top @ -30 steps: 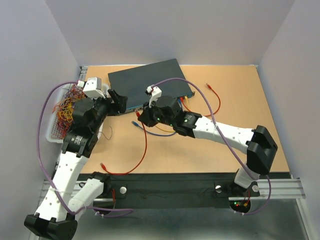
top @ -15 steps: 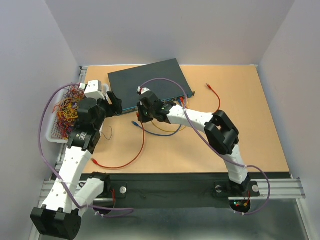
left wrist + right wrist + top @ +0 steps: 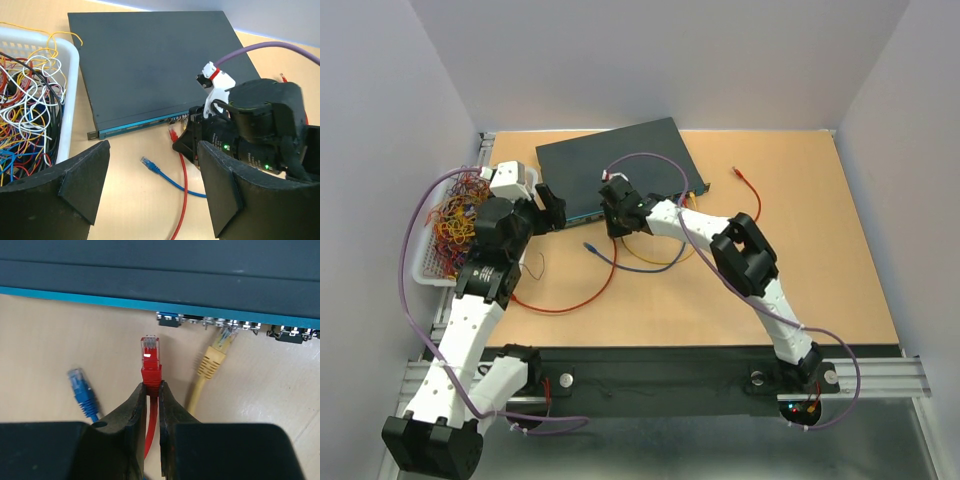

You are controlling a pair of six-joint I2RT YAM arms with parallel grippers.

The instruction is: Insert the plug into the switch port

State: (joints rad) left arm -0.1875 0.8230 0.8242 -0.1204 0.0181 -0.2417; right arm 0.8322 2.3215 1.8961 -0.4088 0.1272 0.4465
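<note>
Since a second ago, your right arm has folded up at the elbow and carried your right gripper (image 3: 151, 390) forward. It now sits just short of the socket face of the large flat dark blue-grey metal switch (image 3: 160, 270). The slack red cable (image 3: 552, 311) has dragged across the table behind it. Your left gripper (image 3: 152, 150) has barely shifted. It hangs with its jaws spread wide, holding nothing, and the white wire basket (image 3: 70, 60) of tangled leads is on its left.

Your right jaws are pinched nearly closed on the boot of the small red network plug (image 3: 150, 356). The plug sticks out ahead of the fingertips, its clear tip pointing at the switch but not touching it. Straight ahead of that gripper, the switch shows a thin front face with a teal edge and a row of small sockets. A yellow plug (image 3: 214, 357) has its tip at one socket, ahead and to the right of the fingers. A loose blue plug (image 3: 80, 385) lies on the table just left of them.
</note>
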